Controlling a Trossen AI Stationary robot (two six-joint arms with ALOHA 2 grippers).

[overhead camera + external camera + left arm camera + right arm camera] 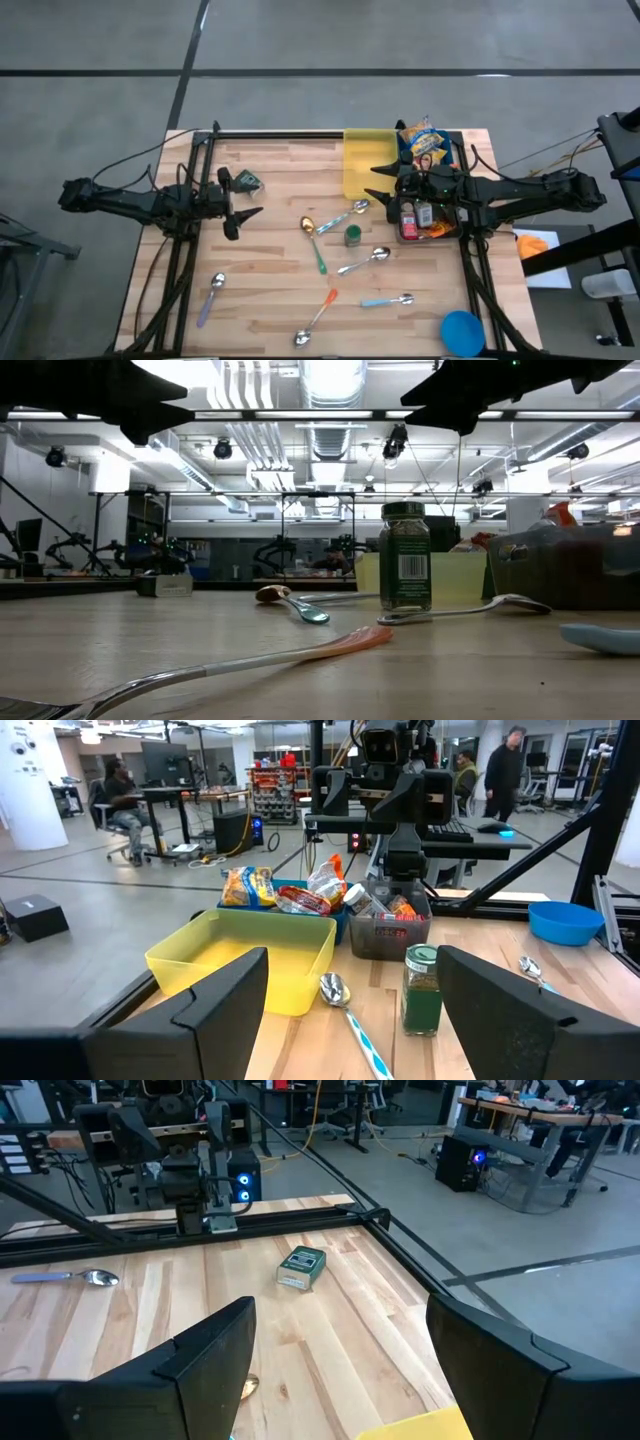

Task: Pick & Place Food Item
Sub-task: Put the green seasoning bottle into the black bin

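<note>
A green-lidded spice jar (353,235) (421,988) (405,570) stands upright on the wooden table near its middle. A small green box (247,182) (302,1268) lies flat at the far left. Snack bags (422,138) (248,886) sit in a blue bin at the far right. My left gripper (243,200) (353,960) hovers open above the table's left side, pointing level toward the jar. My right gripper (380,182) (340,1315) hovers open over the yellow bin's near edge, pointing toward the green box. Neither has anything between its fingers.
An empty yellow bin (366,160) (245,960) stands at the far edge, a grey bin (420,220) of bottles and packets beside it. Several spoons (317,245) lie scattered over the near half. A blue bowl (461,330) sits at the near right corner. People show in the room beyond.
</note>
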